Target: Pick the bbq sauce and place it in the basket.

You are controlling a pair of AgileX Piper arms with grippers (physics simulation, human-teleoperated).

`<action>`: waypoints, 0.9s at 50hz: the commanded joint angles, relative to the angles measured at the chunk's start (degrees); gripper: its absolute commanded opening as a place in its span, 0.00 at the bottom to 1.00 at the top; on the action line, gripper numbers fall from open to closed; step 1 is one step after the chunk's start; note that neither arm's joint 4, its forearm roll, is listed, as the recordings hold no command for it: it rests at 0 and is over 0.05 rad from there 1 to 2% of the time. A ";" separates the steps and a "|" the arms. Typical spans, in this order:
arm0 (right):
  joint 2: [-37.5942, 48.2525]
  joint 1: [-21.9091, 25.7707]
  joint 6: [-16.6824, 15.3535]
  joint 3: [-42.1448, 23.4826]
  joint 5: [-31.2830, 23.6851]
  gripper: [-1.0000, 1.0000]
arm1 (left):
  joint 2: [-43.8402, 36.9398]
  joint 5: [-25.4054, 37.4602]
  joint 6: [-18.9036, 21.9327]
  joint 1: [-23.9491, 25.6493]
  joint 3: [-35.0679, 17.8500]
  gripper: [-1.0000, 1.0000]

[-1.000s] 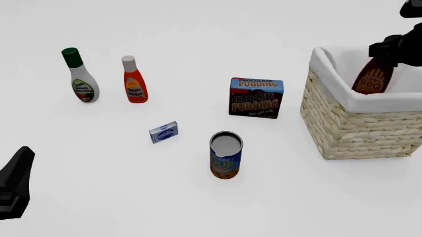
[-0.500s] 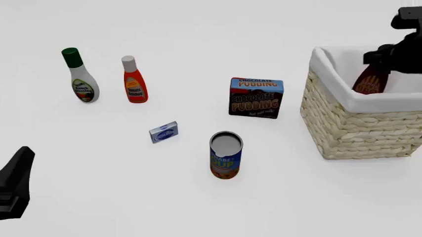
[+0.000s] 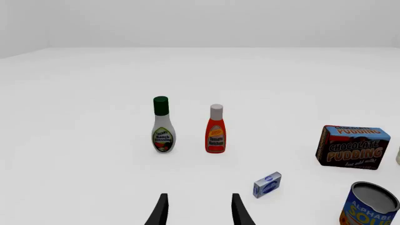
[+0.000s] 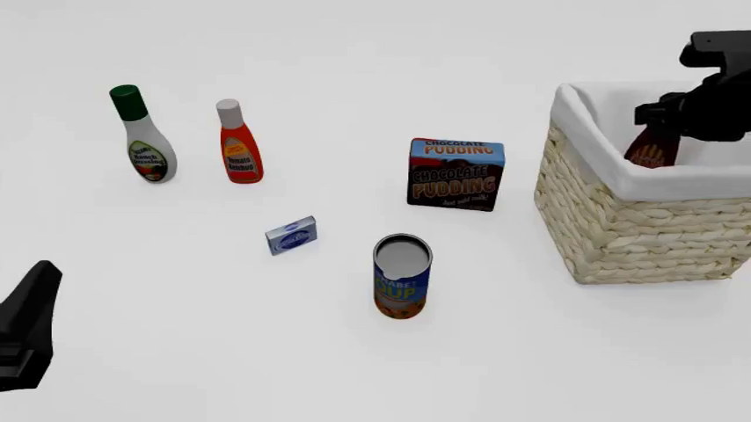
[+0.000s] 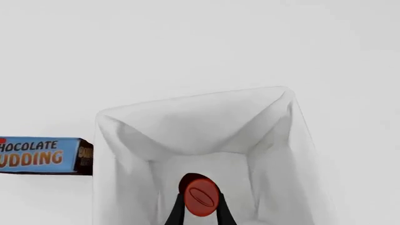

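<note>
Dark brown, red-capped bbq sauce bottle (image 4: 646, 151) hangs inside our white-lined woven wicker basket (image 4: 622, 229), our right gripper (image 5: 200, 208) clamped at its neck. Our left gripper (image 3: 198, 211) is spread, holding nothing.

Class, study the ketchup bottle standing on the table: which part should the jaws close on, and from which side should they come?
Grip the ketchup bottle at its narrow neck just under the grey-white cap, coming from above. It stands upright, the neck is its slimmest part, and the ranch bottle beside it stands apart.
</note>
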State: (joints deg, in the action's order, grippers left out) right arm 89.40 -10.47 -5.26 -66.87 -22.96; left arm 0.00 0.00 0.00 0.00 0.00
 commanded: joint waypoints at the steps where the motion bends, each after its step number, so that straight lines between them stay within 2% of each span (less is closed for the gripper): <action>1: 1.84 -0.20 0.82 -0.61 1.18 0.00 | 0.00 0.00 0.00 0.00 0.00 1.00; 13: 2.78 -0.94 0.52 -0.93 1.41 0.00 | 0.00 0.00 0.00 0.00 0.00 1.00; 14: 2.81 -0.91 0.56 -0.96 1.37 1.00 | 0.00 0.00 0.00 0.00 0.00 1.00; 45: 0.94 -0.13 0.20 -1.06 -0.13 1.00 | 0.00 0.00 0.00 0.00 0.00 1.00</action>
State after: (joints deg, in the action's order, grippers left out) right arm 91.17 -10.92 -4.95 -67.67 -22.37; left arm 0.00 0.00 0.00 0.00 0.00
